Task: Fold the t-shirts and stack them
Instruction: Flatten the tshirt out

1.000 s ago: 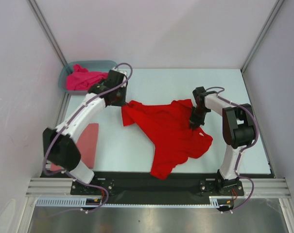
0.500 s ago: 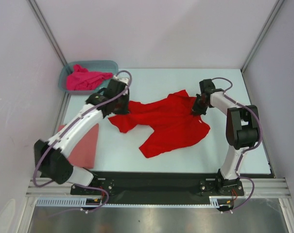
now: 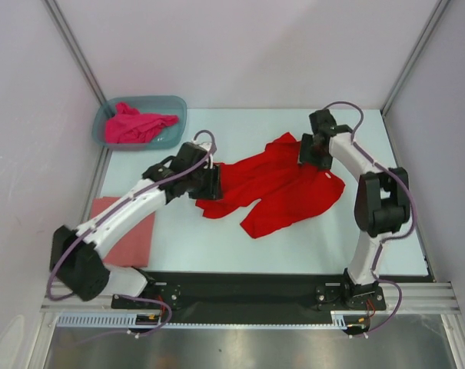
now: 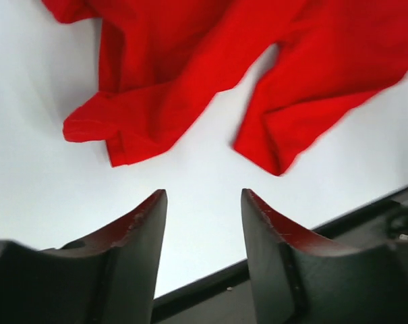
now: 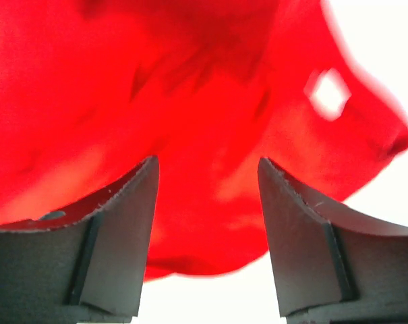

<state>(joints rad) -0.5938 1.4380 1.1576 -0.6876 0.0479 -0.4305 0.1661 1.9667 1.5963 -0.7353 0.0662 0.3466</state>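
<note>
Red t-shirt [image 3: 282, 184] crumpled mid-table | left gripper [image 4: 204, 199] jaws apart, empty, by its left edge | right gripper [image 5: 207, 165] jaws apart over its far-right part | magenta t-shirt [image 3: 136, 125] in far-left tub [image 3: 180, 115] | salmon t-shirt [image 3: 128, 231] near-left

The right claw [image 5: 207, 162] hangs open, nothing between its jaws, over the rumpled red t-shirt [image 5: 123, 81].

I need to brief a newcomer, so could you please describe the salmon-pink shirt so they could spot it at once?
On the pale table, look to the near left corner, where the left arm passes over it. The salmon-pink shirt lies there as a flat, neat rectangle, unlike the crumpled red shirt mid-table and the magenta shirt bunched in the tub.
</note>
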